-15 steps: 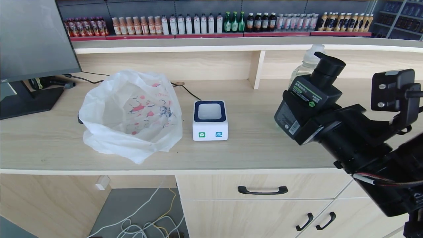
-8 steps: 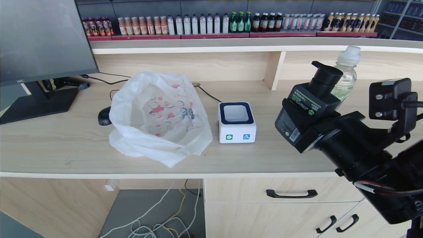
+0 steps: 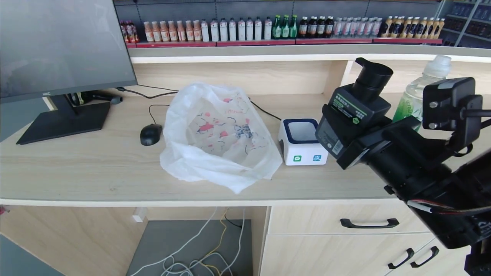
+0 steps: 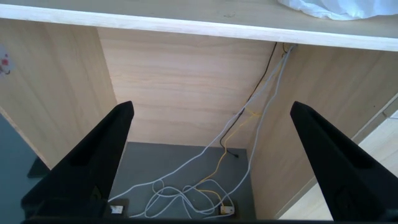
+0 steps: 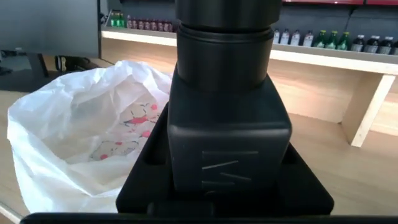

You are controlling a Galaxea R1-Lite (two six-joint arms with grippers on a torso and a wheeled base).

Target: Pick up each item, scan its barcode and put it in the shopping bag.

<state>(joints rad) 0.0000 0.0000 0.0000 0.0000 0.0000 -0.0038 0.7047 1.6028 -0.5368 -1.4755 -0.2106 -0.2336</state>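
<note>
Bottle (image 3: 356, 109), black, clamped in R gripper (image 3: 362, 143), held above counter (image 3: 96, 168), just right of scanner (image 3: 303, 142). Long axis tilted, cap up and far. Barcode label faces near-left. Bag (image 3: 220, 134) left of scanner. R arm nearer. L gripper (image 4: 208, 162) wide apart, empty, low.

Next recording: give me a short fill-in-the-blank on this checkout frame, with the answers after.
1. The held bottle in the right hand is ____ in colour.
2. The scanner stands beside the shopping bag, on the robot's ____ side of it.
3. The left hand, in front of the counter, is ____.
4. Between the monitor and the shopping bag lies a black ____.

Missing words: black; right; open; mouse.
</note>
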